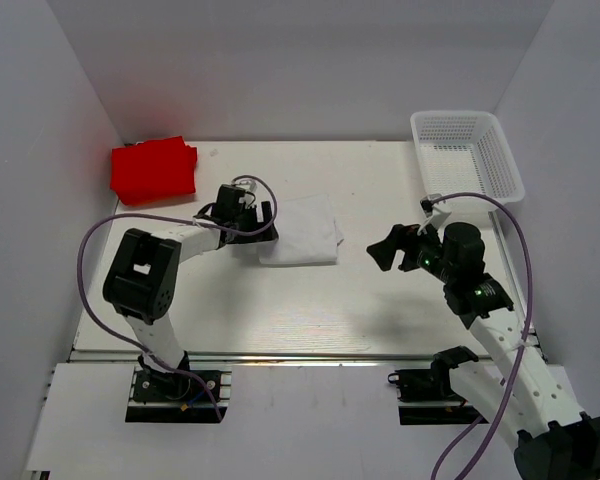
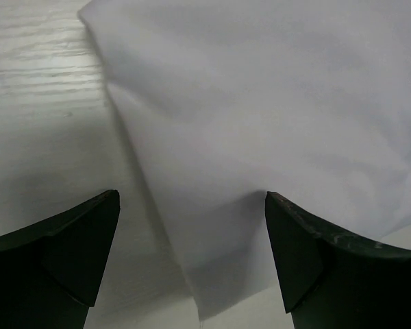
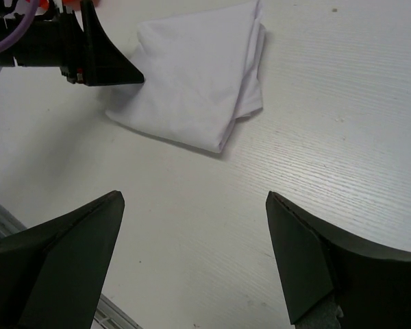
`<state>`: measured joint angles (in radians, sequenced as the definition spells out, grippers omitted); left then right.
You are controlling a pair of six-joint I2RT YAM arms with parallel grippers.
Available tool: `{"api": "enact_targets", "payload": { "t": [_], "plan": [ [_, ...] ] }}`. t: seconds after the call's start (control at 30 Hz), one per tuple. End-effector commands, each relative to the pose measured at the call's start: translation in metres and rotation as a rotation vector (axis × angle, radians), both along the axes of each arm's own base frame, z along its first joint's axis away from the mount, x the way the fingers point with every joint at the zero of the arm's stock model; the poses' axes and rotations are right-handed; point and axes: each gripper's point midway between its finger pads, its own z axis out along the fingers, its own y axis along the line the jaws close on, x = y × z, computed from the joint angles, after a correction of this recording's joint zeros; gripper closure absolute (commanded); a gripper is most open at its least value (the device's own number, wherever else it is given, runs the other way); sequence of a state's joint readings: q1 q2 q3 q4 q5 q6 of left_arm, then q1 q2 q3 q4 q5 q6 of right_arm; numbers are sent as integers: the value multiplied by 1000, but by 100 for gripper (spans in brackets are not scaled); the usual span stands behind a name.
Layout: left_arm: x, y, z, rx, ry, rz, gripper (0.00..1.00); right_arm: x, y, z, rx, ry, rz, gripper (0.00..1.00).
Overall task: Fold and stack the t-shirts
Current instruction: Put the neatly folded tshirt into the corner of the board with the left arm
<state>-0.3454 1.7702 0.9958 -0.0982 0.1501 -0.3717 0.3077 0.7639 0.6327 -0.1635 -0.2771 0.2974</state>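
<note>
**Both grippers open, white shirt folded, red shirt off to the side**

- The red t-shirt (image 1: 153,170) is seen folded, well to the left of the white t-shirt (image 1: 305,230) and farther back, near the table's (image 1: 310,310) rear left corner. The two shirts are not stacked.
- The left gripper (image 1: 265,222) is placed at the white t-shirt's left edge. Its jaws are spread wide. In the left wrist view the edge of the cloth is seen lying flat between the two fingers (image 2: 68,240), and nothing is clamped. Whether a fingertip touches the cloth cannot be told.
- The white t-shirt is laid flat as a folded, roughly square packet. Layered edges are seen on its right side in the right wrist view.
- The right gripper (image 1: 385,248) is held to the right of the white t-shirt, clear of it. Its jaws are spread wide and nothing is held.
- A white mesh basket (image 1: 455,116) is seen well to the right of the white t-shirt, at the rear right corner.
</note>
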Motion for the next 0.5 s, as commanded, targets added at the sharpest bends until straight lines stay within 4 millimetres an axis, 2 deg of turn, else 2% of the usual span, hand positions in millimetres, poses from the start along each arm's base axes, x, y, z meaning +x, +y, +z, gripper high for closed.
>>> {"api": "enact_targets", "payload": {
  "t": [0.0,0.03,0.07,0.1,0.2,0.27,0.3,0.4,0.43,0.47],
  "plan": [
    [4,-25,-5,-61,-11,-61,4,2,-12,-3,-37,-4,-57,10],
    [4,-27,-7,-64,-10,-76,5,2,-11,-1,-33,-9,-53,10],
    [2,-31,-16,-58,8,-87,7,0,-11,0,-30,-11,-54,10],
    [8,-34,-15,-60,2,-87,12,1,-12,0,-32,-12,-59,10],
    [6,-43,-28,-11,22,-122,17,2,-14,1,-38,-17,-70,10],
    [3,-43,-35,13,24,-139,27,0,-14,4,-36,-18,-64,10],
    [3,-45,-36,32,17,-135,37,1,-15,4,-38,-19,-68,10],
    [9,-45,-42,98,18,-118,53,0,-16,6,-39,-28,-76,10],
    [5,-45,-46,120,41,-119,68,1,-18,6,-41,-32,-87,10],
    [12,-40,-49,154,40,-94,84,1,-19,7,-41,-33,-90,10]
  ]
}}
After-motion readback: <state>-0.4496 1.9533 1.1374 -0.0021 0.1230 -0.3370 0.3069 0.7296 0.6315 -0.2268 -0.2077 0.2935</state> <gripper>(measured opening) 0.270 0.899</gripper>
